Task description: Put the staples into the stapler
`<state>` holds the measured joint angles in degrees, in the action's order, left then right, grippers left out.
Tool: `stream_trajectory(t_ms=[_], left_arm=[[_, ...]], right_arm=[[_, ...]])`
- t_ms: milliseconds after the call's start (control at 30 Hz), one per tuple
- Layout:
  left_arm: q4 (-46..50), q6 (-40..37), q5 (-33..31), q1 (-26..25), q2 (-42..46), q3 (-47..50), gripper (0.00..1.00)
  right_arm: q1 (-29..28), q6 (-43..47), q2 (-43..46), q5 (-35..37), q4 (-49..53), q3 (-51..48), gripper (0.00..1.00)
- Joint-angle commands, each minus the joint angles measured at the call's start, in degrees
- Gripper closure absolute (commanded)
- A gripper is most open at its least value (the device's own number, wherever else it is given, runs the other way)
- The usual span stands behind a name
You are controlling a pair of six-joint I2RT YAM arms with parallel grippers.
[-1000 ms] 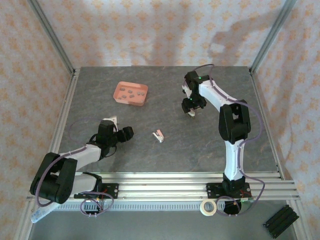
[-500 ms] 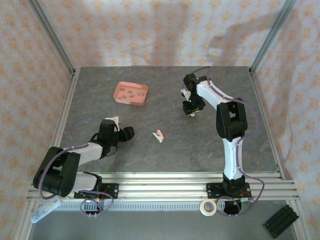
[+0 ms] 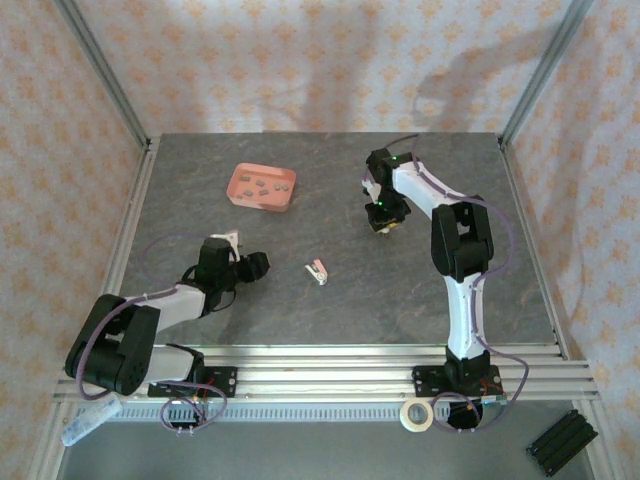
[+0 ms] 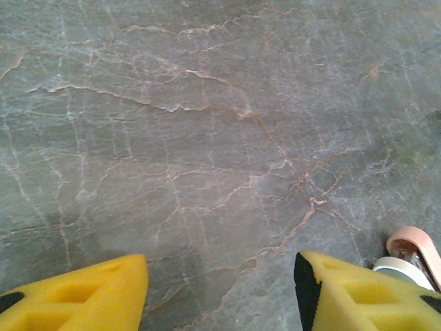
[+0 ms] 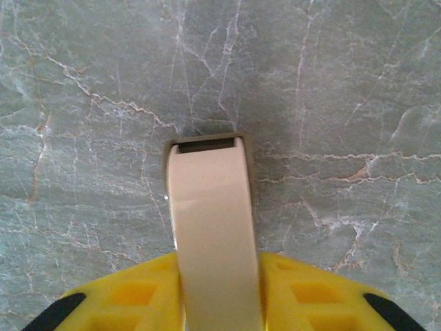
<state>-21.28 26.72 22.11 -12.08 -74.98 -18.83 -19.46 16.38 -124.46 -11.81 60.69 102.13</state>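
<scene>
One change: our right tool (image 5: 217, 276) now pinches the cream oblong stapler (image 5: 210, 200), readying loading. Our left tool (image 4: 220, 276) hangs spread.

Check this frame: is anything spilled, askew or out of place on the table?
Nothing is spilled: the staples lie inside the salmon tray. One oddity: a small pink-and-white object lies askew and alone mid-table, between the arms. The right gripper clamps a cream bar.
</scene>
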Motion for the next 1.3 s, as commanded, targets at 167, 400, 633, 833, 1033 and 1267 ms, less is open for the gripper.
stream_trajectory(t_ms=[167, 400, 633, 833, 1033, 1267], left_arm=[[-1.9, -4.9, -3.0, -3.8, 9.1, 0.3, 0.49], [-7.4, -14.4, -6.8, -13.2, 18.4, 2.4, 0.49], [-19.4, -24.2, -6.1, -20.0, 14.1, 4.3, 0.49], [-28.2, -26.8, -3.2, -21.3, 4.2, 2.2, 0.48], [-37.2, -26.2, -1.3, -21.9, -2.6, 0.9, 0.48], [-43.2, -24.2, 1.1, -22.7, -6.7, -0.3, 0.47]], right_arm=[[-0.3, -6.4, 9.6, -8.4, -6.2, -1.9, 0.78], [-2.2, -22.6, 23.5, -29.2, -26.5, -17.1, 0.91], [-7.8, -27.6, 26.7, -43.1, -33.2, -23.5, 1.0], [-11.1, -24.7, 27.1, -45.0, -30.2, -23.7, 1.0], [-11.3, -23.7, 28.5, -45.1, -28.7, -25.3, 1.0], [-11.2, -24.1, 28.6, -43.2, -28.6, -25.7, 1.0]])
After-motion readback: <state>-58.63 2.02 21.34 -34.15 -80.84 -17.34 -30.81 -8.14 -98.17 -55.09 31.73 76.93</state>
